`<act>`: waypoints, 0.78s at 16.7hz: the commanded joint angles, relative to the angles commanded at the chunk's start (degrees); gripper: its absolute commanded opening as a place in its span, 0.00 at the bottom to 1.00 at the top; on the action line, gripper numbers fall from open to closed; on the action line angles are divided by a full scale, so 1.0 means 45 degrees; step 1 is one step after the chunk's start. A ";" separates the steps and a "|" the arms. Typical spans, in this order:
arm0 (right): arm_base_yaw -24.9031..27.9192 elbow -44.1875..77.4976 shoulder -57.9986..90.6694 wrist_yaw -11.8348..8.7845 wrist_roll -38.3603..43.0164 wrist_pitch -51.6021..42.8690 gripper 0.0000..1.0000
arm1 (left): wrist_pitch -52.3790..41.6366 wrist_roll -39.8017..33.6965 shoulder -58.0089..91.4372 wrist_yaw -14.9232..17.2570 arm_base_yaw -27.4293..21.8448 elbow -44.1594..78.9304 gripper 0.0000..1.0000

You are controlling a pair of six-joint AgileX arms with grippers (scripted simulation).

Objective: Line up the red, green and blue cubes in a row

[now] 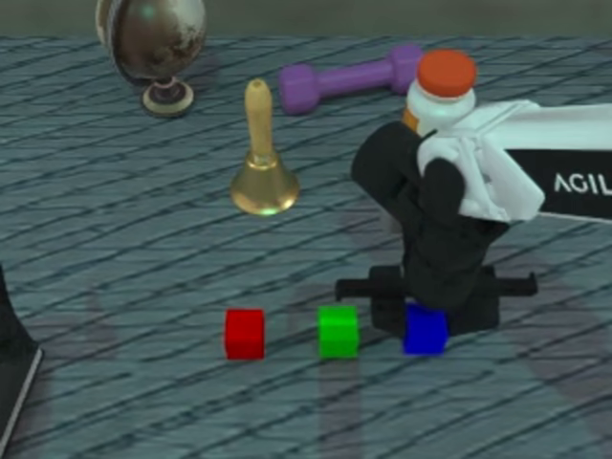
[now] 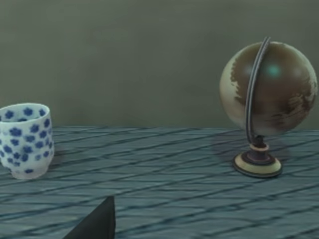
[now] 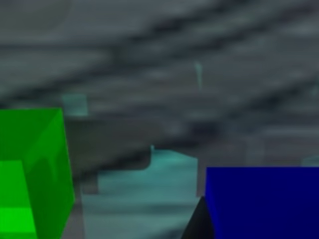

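The right gripper (image 1: 426, 320), its arm lettered "AGIL", stands over the blue cube (image 1: 425, 330); finger state cannot be told. Green cube (image 1: 338, 331) just beside, red cube (image 1: 245, 334) beyond.

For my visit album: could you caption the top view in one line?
Right tool sets the blue cube beside the green cube and red cube, forming a row.

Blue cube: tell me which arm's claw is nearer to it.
Right. The right claw is directly over the blue cube; the left arm sits parked at the table's left edge, far away.
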 joint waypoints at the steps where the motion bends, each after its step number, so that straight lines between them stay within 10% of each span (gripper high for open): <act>1: 0.0000 0.0000 0.0000 0.0000 0.0000 0.0000 0.23 | 0.0000 0.0000 0.0000 0.0000 0.0000 0.0000 1.00; 11: 0.0000 0.0000 0.0000 0.0000 0.0000 0.0000 0.98 | 0.0000 0.0000 0.0000 0.0000 0.0000 0.0000 1.00; 13: 0.0000 0.0000 0.0000 0.0000 0.0000 0.0000 1.00 | 0.0000 0.0000 0.0000 0.0000 0.0000 0.0000 1.00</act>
